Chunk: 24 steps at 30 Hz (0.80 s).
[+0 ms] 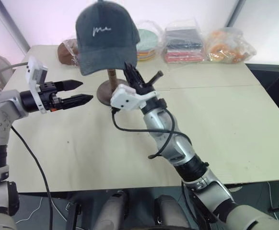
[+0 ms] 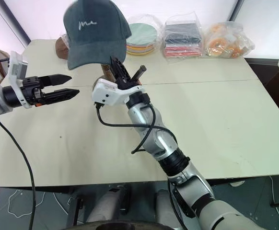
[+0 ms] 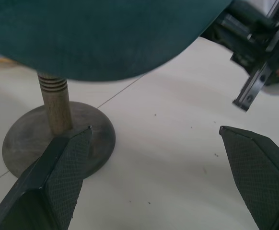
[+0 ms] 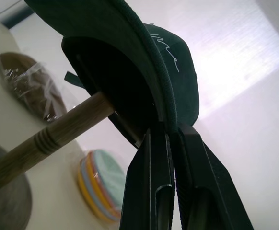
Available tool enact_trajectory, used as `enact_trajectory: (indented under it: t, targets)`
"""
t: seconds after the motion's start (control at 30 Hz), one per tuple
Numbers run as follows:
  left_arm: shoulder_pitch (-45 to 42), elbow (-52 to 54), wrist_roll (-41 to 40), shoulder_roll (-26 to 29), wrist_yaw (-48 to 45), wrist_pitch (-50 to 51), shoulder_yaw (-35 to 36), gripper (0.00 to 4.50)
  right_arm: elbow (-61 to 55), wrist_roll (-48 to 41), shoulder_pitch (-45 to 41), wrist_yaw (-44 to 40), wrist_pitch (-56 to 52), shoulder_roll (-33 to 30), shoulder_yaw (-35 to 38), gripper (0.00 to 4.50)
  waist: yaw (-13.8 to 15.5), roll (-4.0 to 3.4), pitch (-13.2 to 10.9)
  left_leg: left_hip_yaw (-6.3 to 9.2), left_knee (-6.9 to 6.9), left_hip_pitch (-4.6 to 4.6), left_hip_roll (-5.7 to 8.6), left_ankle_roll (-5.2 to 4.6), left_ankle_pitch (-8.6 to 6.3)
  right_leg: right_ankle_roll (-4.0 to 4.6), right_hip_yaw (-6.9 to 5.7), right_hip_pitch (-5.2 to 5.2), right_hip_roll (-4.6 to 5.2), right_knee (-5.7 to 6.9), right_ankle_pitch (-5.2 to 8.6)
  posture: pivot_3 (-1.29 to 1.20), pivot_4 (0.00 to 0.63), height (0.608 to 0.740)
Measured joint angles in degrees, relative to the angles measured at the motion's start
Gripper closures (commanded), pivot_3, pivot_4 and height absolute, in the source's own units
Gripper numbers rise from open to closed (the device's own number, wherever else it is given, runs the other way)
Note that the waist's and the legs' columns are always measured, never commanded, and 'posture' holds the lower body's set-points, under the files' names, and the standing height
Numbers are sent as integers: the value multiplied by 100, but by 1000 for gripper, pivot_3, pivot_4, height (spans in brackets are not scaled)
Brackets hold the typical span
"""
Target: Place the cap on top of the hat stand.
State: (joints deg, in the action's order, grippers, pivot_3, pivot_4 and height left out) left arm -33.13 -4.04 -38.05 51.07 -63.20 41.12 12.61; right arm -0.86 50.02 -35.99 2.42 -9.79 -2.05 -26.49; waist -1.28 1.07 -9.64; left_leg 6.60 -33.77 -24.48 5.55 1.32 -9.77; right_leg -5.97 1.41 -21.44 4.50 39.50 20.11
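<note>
The dark green cap (image 1: 103, 36) with white script sits over the top of the hat stand, brim facing me and hanging low. Under it show the stand's wooden stem (image 1: 113, 76) and round base (image 1: 106, 92); the domed top is hidden inside the cap. My right gripper (image 1: 128, 68) reaches up from below, shut on the cap's lower edge (image 4: 170, 122) just right of the stem. My left gripper (image 1: 86, 91) hovers to the left of the stand at stem height, open, with nothing between its fingers (image 3: 67, 158).
Along the back of the cream table (image 1: 226, 124) lie clear bags: a brown item (image 1: 66, 50), stacked coloured discs (image 1: 146, 42), dark folded goods (image 1: 183, 43) and orange pieces (image 1: 228, 45). A black cable (image 1: 134, 129) loops from my right wrist.
</note>
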Motion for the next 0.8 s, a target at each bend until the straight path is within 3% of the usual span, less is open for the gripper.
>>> enact_trajectory:
  t: [0.67,0.8]
  targets:
    - [-5,17,-5,80,28,114,20,0,822,376,450,1011,-174,301,-449,4448,4,0,0,2,3,1,0,5,2,0,-1,0,-2,0,0,0,150,740]
    - [-27,17,-5,152,13,114,20,0,819,370,672,868,-131,197,-561,3055,1,0,0,2,3,1,0,5,2,0,0,0,-2,0,0,0,150,740]
